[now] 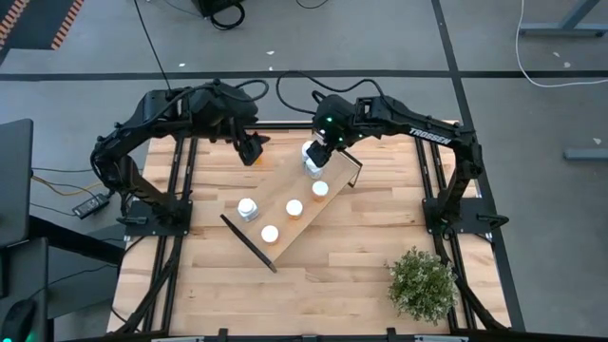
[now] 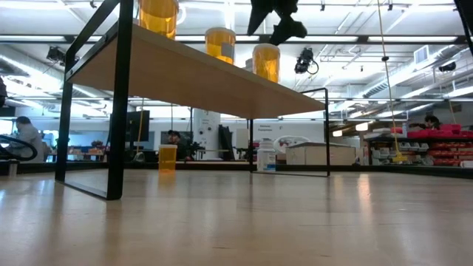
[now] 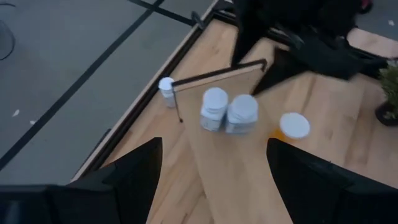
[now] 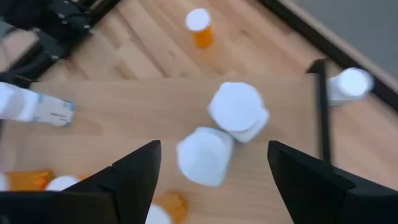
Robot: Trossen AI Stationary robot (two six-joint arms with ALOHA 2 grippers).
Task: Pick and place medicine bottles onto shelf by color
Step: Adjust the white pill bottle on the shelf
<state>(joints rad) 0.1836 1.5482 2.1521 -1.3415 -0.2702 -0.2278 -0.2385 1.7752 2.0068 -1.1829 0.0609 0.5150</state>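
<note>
Both arms are showing as matt black, jointed links with bulky rounded housings. The right arm (image 1: 418,133) is carrying white TROSSEN lettering along its upper link, and a small green light is glowing near its wrist. Black cables are looping off the left arm (image 1: 157,119) at the far side. Each wrist view is showing two broad, dark, wedge-shaped fingers (image 4: 130,177).

— What sits on the bench (image 1: 332,275) apart from the work itself?
— A small green potted plant (image 1: 421,283), near the front right corner.
— And off the bench?
— Black cables (image 1: 152,47) trail over the grey floor (image 1: 76,104). Across the room, red shelving (image 2: 443,148) and a seated person (image 2: 28,137).
</note>
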